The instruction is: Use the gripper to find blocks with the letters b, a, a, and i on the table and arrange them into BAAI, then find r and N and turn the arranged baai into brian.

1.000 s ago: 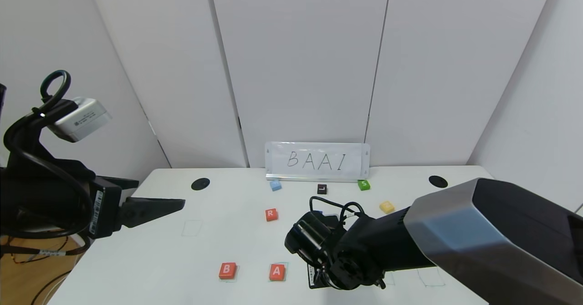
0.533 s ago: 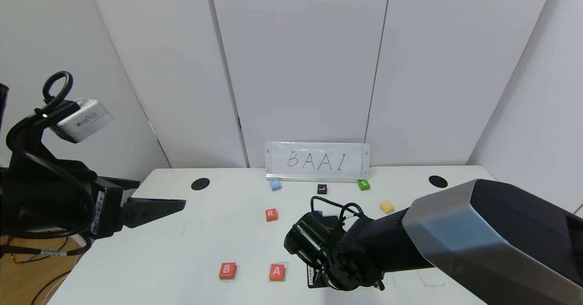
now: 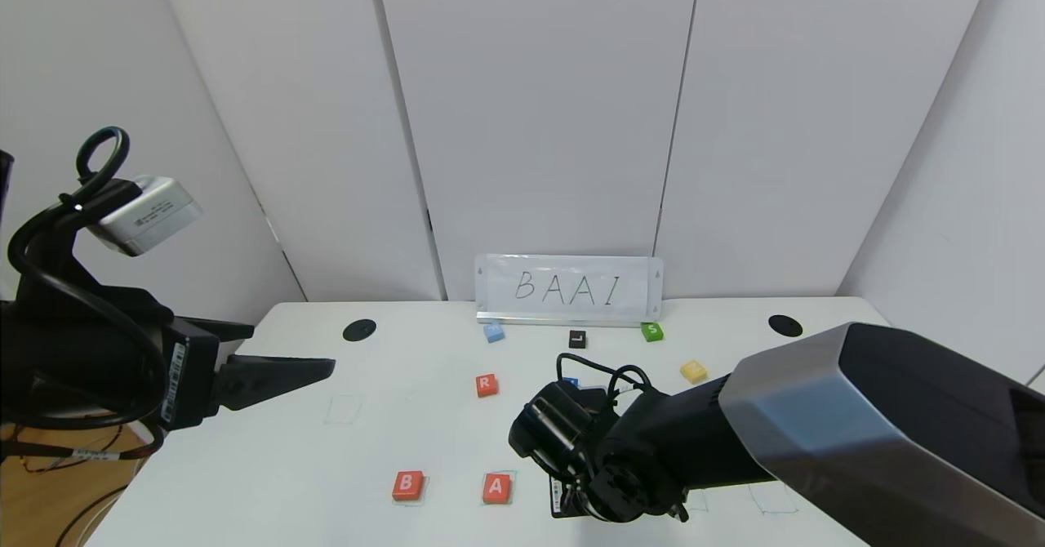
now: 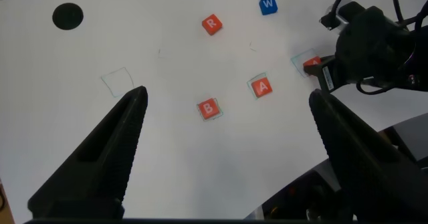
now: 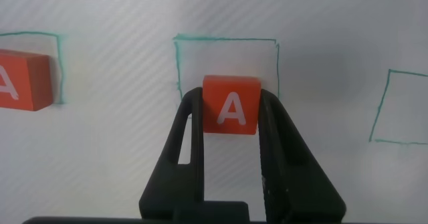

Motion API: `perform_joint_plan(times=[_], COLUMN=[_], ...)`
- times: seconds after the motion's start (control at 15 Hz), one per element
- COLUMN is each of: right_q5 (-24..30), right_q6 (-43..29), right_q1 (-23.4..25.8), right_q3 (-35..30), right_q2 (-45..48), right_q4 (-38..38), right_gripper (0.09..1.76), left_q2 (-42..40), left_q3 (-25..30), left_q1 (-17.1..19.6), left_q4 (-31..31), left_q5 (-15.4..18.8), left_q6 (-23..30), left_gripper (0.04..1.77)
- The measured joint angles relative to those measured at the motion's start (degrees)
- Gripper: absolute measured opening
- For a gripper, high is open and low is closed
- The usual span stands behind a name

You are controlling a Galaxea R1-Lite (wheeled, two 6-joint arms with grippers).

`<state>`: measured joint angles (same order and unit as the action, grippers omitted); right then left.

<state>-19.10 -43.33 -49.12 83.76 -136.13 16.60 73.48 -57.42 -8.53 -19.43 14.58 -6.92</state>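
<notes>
My right gripper (image 5: 231, 98) is shut on an orange-red A block (image 5: 231, 105), held at the edge of a green drawn square (image 5: 227, 42) on the white table (image 3: 343, 457). I cannot tell whether the block touches the table. In the head view the right wrist (image 3: 604, 469) hides this block. The B block (image 3: 408, 485) and the other A block (image 3: 496, 487) lie in a row near the front edge, to the left of the right gripper. The R block (image 3: 486, 384) lies farther back. The purple I block is out of view. My left gripper (image 4: 227, 144) is open and empty, hovering over the table's left side.
A BAAI sign (image 3: 569, 288) stands at the back. In front of it lie a light blue block (image 3: 493, 332), a black L (image 3: 577, 339), a green S (image 3: 651, 331) and a yellow block (image 3: 693, 371). A blue W block (image 4: 268, 5) lies behind the right wrist. Another drawn square (image 5: 401, 107) is bare.
The right arm has stayed in place with the A block. Nothing has visibly moved.
</notes>
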Motion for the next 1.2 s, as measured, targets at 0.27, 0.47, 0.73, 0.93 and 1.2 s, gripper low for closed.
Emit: perform_joint_plan(times=[0.27,0.47,0.73,0.93,1.2], right_q5=[-0.1,-0.1,0.1,0.1,0.1], right_q6=[0.0,0.0,0.0,0.0,0.2], right_q1=[0.0,-0.1,-0.2,-0.2,-0.1], right_q3=[0.0,0.0,0.0,-0.1,-0.3], right_q2=[-0.1,-0.1,0.3,0.8,2.1], right_q4=[0.0,0.0,0.1,0.1,0.2], right_gripper=[0.54,0.6,1.04,1.26,1.43], left_q2=[0.0,-0.1,-0.2,-0.3,-0.5], left_q3=[0.0,0.0,0.0,0.0,0.0], left_q1=[0.0,0.0,0.0,0.0,0.0], left_q4=[0.0,0.0,0.0,0.0,0.0], left_q5=[0.0,0.0,0.0,0.0,0.0], left_q6=[0.0,0.0,0.0,-0.1,-0.1], left_gripper=[1.72,1.72,1.72,1.72,1.72])
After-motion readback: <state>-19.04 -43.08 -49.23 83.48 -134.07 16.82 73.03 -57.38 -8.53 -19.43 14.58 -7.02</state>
